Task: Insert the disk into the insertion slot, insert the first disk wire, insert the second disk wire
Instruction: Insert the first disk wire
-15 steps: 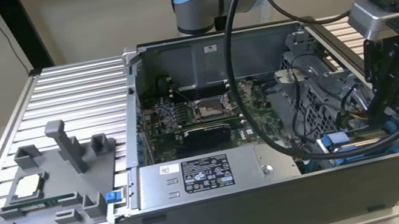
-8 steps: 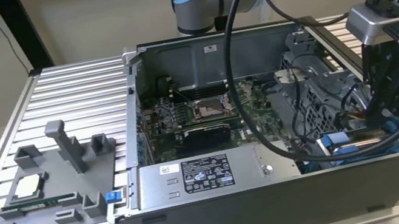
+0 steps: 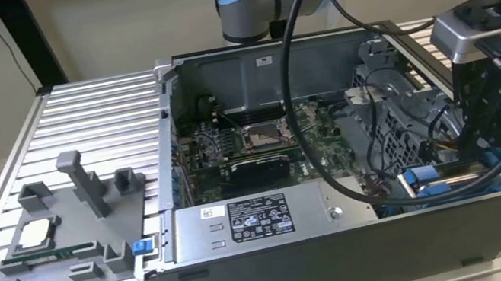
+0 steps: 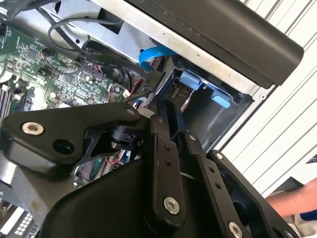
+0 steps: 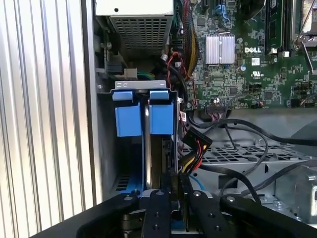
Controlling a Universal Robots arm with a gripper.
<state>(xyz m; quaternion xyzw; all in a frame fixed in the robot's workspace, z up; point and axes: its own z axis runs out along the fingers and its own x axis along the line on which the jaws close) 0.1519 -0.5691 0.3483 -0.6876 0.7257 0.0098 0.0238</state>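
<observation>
Claw narrow, all but closed, at mouth of blue-railed insertion slot

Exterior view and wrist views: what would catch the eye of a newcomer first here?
First, in the exterior view, the open computer case on the slatted metal table, with its green motherboard laid bare. Next, in the first wrist view, the black gripper right at the insertion slot, whose bright blue rails stand out against the grey metal.
</observation>
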